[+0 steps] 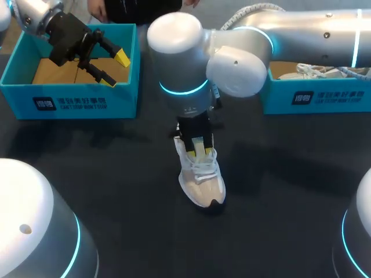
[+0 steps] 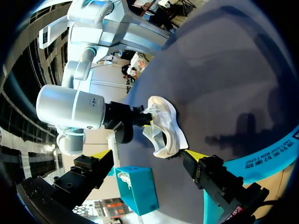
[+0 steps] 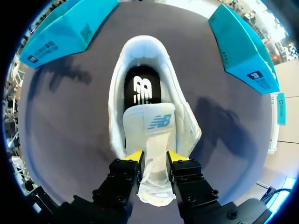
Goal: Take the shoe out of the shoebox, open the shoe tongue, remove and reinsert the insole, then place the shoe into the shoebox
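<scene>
Currently my right gripper [image 1: 199, 146] has the tongue [image 3: 149, 126] of the white shoe [image 1: 200, 176] pinched between its two yellow tips. The jaws are drawn in narrow, with a pad on either side of the tongue. The shoe stands on its sole on the dark table [image 1: 116, 191], just below the middle of the head view, toe towards the lower edge and outside both boxes.

I judge the hold is meant to draw the tongue forward and clear the mouth of the shoe. In the right wrist view the black insole [image 3: 141, 86] lies flat inside, ahead of the fingers and seated in its place. So the step in hand looks like opening the tongue, with the insole work not yet done.

The right arm comes in from the upper right of the head view and passes over the right shoebox [image 1: 313, 98]. It bends at a big joint near the top middle and drops its wrist almost straight down onto the shoe.

My left gripper [image 1: 115, 69] hangs at the upper left, over the open left shoebox [image 1: 69, 103], tilted towards the middle. Its jaws stand wide apart and hold nothing. Its wrist camera looks across at the shoe from there. I take it as parked out of the way, ready to come in for the insole once the mouth is open.
</scene>
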